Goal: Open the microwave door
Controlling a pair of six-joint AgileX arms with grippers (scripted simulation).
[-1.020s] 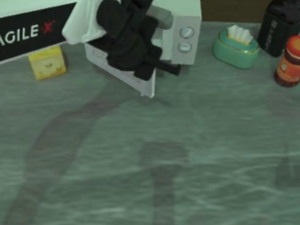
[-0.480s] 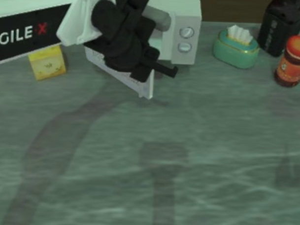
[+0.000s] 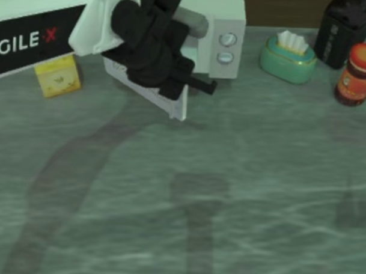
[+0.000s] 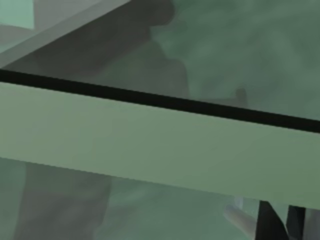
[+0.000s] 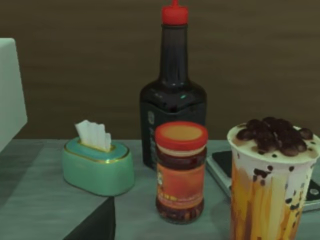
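Our left gripper [image 3: 194, 83] sits at the white door [image 3: 166, 100], which swings out from the microwave [image 3: 226, 30] at the tabletop's far edge, angling toward the near right. We cannot tell its jaws' state.

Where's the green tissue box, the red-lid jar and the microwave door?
tissue box [image 5: 98, 172]: right wrist view, on its green side.
jar [image 5: 181, 172]: right wrist view, on its orange label.
microwave door [image 3: 179, 104]: top view, on its swung-out free edge.
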